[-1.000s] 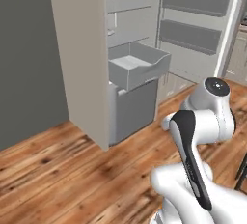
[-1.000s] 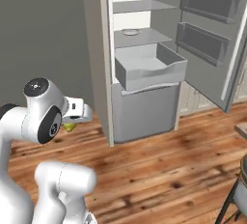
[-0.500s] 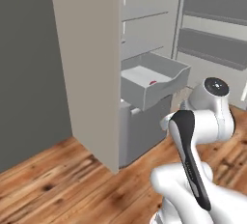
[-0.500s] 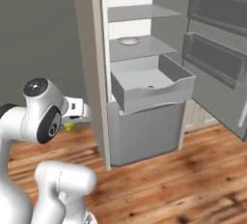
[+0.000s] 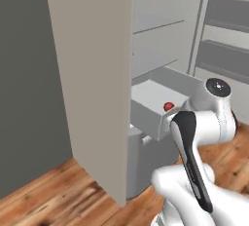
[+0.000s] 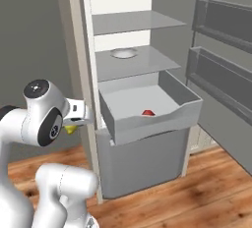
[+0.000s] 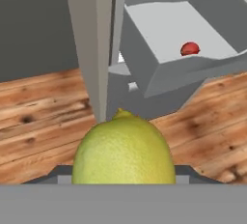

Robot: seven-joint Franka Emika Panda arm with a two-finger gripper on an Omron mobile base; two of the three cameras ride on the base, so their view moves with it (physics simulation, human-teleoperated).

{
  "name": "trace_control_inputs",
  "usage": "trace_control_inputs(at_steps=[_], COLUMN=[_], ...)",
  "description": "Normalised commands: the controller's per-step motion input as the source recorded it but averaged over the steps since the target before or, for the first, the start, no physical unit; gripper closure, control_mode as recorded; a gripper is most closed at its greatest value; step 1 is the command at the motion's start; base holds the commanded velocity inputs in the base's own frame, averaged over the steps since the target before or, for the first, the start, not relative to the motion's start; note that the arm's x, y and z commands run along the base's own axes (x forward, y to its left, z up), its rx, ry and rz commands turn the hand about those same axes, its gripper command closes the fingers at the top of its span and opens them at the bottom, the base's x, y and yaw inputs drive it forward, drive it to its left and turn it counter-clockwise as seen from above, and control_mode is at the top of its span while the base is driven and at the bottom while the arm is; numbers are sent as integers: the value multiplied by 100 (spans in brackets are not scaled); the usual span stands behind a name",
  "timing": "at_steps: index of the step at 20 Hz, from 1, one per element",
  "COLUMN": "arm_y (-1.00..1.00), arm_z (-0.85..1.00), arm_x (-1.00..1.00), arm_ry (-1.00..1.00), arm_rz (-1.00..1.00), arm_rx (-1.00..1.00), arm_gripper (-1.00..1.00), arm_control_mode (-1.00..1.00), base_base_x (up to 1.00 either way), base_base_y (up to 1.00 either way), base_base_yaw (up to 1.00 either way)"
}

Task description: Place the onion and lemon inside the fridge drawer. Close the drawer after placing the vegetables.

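Observation:
The lemon (image 7: 123, 150), yellow-green and oval, fills the lower middle of the hand view, with my gripper (image 6: 78, 117) shut on it. A sliver of the lemon (image 6: 71, 129) peeks out under the hand in the right base view. The fridge drawer (image 6: 156, 122) stands pulled out, a pale grey bin ahead and to the right of the gripper. The small red onion (image 6: 147, 112) lies on the drawer's floor near its front wall, also seen as onion (image 7: 189, 49) and onion (image 5: 168, 106). The gripper is outside the drawer, left of the fridge's side wall.
The fridge's tall side wall (image 5: 92, 98) stands close between hand and drawer. Flat shelves (image 6: 133, 21) sit above, one carrying a white dish (image 6: 123, 52). The open fridge door with bins (image 6: 221, 40) is at right. A grey lower panel (image 6: 142, 160) sits under the drawer, above the wood floor (image 7: 43, 107).
The whole scene has grown and shifted as the base drove closer to the fridge. The lemon stays in the gripper and the drawer stays open with the onion inside.

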Motion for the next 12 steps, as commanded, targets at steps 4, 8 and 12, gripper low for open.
trace_control_inputs(at_steps=[4,8,12], arm_y=[0,0,0], arm_z=[0,0,0], arm_x=[0,0,0], arm_ry=[0,0,0], arm_rz=[0,0,0], arm_rx=[0,0,0], arm_gripper=[100,100,100], arm_control_mode=[100,100,100], base_base_x=[86,73,70], base_base_y=[-39,-43,-19], base_base_yaw=[0,0,0])
